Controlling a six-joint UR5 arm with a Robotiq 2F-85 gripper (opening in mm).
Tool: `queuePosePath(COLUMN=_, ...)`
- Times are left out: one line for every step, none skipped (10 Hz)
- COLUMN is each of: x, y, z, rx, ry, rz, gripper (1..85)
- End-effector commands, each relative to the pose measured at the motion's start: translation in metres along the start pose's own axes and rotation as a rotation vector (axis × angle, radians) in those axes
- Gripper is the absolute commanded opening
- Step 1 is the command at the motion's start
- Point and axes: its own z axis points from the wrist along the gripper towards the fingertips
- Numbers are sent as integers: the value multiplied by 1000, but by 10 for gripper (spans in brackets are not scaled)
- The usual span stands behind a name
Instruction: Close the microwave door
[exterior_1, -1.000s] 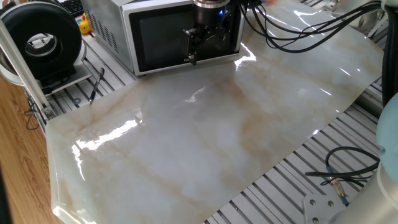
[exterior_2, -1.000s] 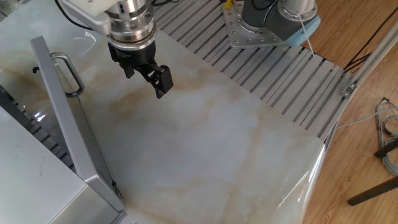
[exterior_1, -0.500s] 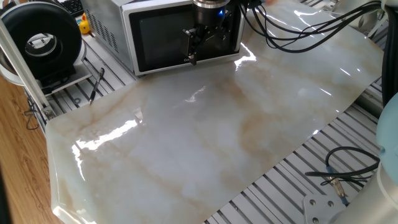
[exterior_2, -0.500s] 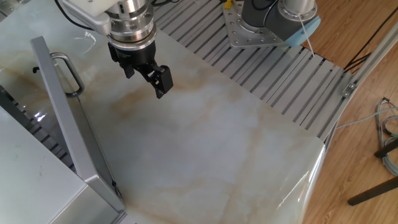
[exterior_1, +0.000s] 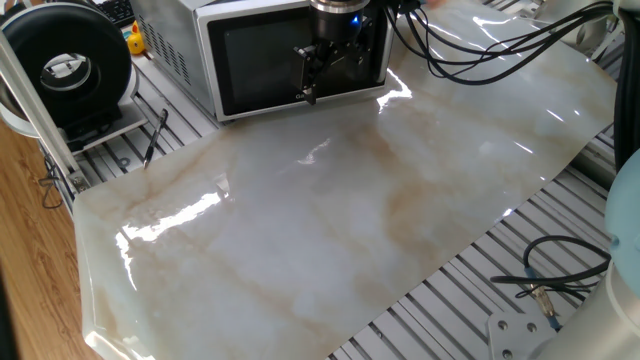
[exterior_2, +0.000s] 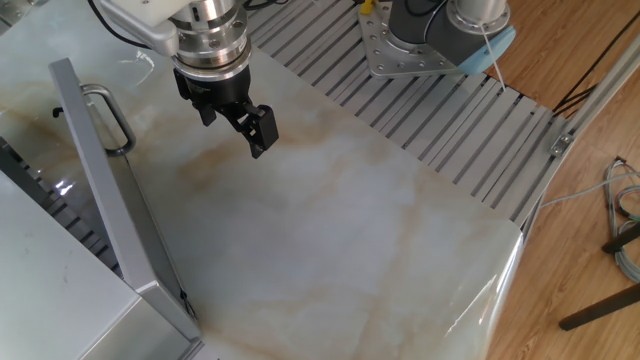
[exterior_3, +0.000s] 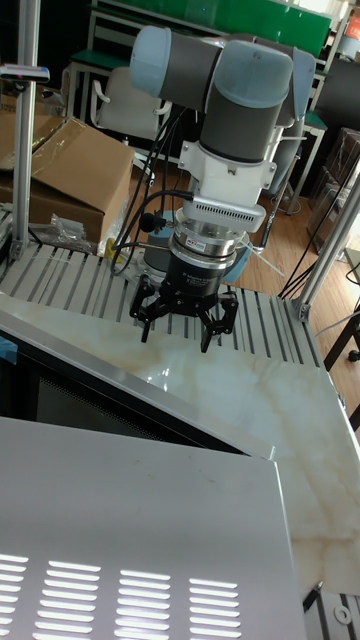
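Note:
The silver-white microwave (exterior_1: 165, 40) stands at the back left of the table; in the tall fixed view its top (exterior_3: 130, 520) fills the foreground. Its dark glass microwave door (exterior_1: 265, 65) stands ajar, and a dark wedge shows between the door's top edge (exterior_3: 120, 385) and the body. The other fixed view shows the door's outer face (exterior_2: 115, 230) with its bar handle (exterior_2: 110, 120). My gripper (exterior_3: 175, 335) hangs open and empty just in front of that face, near the handle end, a little apart from it. It shows again as gripper (exterior_2: 235, 125) and gripper (exterior_1: 308, 78).
A marbled sheet (exterior_1: 350, 220) covers the table. A round black fan-like device (exterior_1: 65, 65) and a yellow duck (exterior_1: 135, 42) sit left of the microwave, with a thin dark tool (exterior_1: 155, 135) nearby. Loose cables (exterior_1: 560, 270) lie at the front right. The arm's base (exterior_2: 450, 30) stands at the front right.

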Motion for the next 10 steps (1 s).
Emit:
queuePosePath(x=-16, y=-1, z=0, rx=18, ry=-62, rz=-164, gripper=13)
queuePosePath(x=-16, y=-1, z=1, rx=27, ry=-59, rz=-161, gripper=13)
queuePosePath(x=-15, y=-1, z=1, rx=29, ry=-59, rz=-160, gripper=13)
queuePosePath(x=-15, y=-1, z=1, rx=29, ry=-59, rz=-160, gripper=13)
queuePosePath(x=-15, y=-1, z=1, rx=25, ry=-60, rz=-160, gripper=13)
queuePosePath(x=-15, y=-1, z=2, rx=21, ry=-65, rz=-160, gripper=13)
queuePosePath(x=-15, y=-1, z=3, rx=18, ry=-66, rz=-161, gripper=13)
queuePosePath(x=-16, y=-1, z=3, rx=18, ry=-66, rz=-163, gripper=13)
queuePosePath(x=-16, y=-4, z=3, rx=28, ry=-65, rz=-178, gripper=13)
queuePosePath(x=-17, y=-6, z=3, rx=38, ry=-69, rz=-192, gripper=13)
